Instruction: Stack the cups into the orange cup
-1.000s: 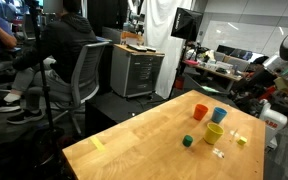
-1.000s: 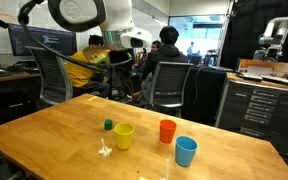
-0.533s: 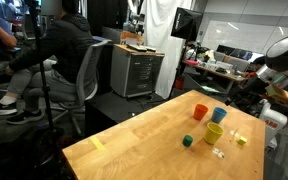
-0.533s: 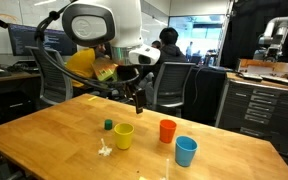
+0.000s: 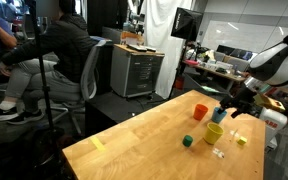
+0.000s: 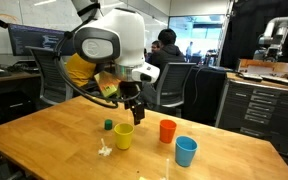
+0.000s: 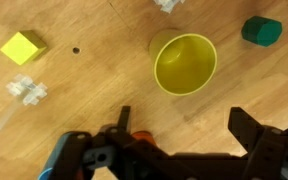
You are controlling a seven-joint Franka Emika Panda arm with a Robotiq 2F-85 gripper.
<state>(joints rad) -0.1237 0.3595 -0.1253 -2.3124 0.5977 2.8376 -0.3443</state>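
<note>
The yellow cup stands upright on the wooden table, also in an exterior view and at the top of the wrist view. The orange cup and the blue cup stand upright beside it, apart from each other. My gripper hangs above the table close to the yellow cup, between it and the orange cup. In the wrist view its jaws are open and empty, with the yellow cup just beyond them.
A small dark green block, a tiny yellow piece and a clear plastic bit lie near the cups. The table's edge runs past the cups. Office chairs and seated people are beyond the table.
The arm has lowered over the table, to just above the cups. The cups have not moved.
</note>
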